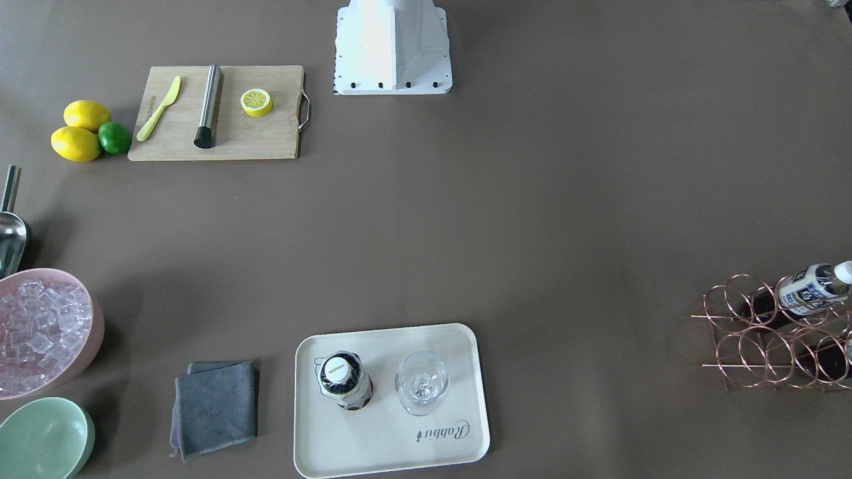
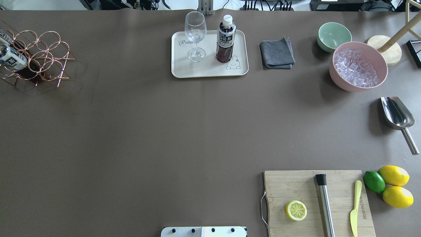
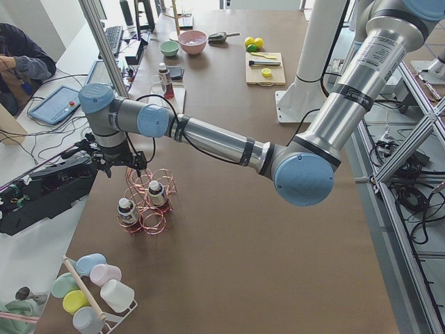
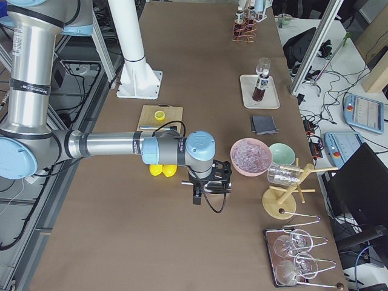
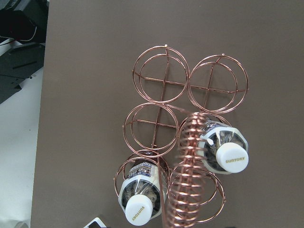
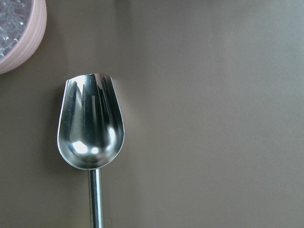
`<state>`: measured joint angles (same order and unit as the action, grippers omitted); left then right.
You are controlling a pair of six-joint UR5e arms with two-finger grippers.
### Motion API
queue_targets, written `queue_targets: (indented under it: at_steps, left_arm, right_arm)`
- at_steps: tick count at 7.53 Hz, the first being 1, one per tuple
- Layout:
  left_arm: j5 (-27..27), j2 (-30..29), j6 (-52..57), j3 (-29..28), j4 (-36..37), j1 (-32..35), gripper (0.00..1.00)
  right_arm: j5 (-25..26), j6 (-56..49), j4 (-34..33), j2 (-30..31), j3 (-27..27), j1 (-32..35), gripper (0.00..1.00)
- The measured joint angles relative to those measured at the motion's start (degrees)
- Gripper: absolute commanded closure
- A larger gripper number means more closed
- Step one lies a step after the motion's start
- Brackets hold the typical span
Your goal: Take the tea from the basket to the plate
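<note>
One tea bottle (image 2: 225, 39) stands upright on the cream plate (image 2: 179, 67), next to a stemmed glass (image 2: 195, 36). The copper wire basket (image 2: 46, 61) stands at the table's left end and holds two more tea bottles (image 5: 224, 153) (image 5: 140, 195). My left gripper (image 3: 118, 165) hangs just above and beside the basket (image 3: 149, 205); it shows only in the exterior left view, and it is open. My right gripper (image 4: 206, 188) hangs over a metal scoop (image 6: 91, 124); it is open too.
A grey cloth (image 2: 277, 54), a green bowl (image 2: 334, 36) and a pink bowl of ice (image 2: 358, 65) lie right of the plate. A cutting board (image 2: 279, 184) with a lemon half, a metal muddler and a knife lies near the robot. Two lemons and a lime (image 2: 374, 181) lie beside it.
</note>
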<state>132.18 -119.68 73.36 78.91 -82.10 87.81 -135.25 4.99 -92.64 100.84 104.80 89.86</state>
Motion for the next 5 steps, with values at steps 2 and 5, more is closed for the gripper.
queue_targets:
  at_steps: [2,5]
  left_arm:
    - [-0.1,0.1,-2.5,0.1,0.1,0.4,0.02]
    - [0.1,2.7,-11.3,0.2,-0.1,2.2,0.02]
  right_arm:
    - [0.5,-0.1,0.1,0.1,0.1,0.2,0.0]
    - [0.0,-0.1,-0.2,1.0,0.1,1.0,0.0]
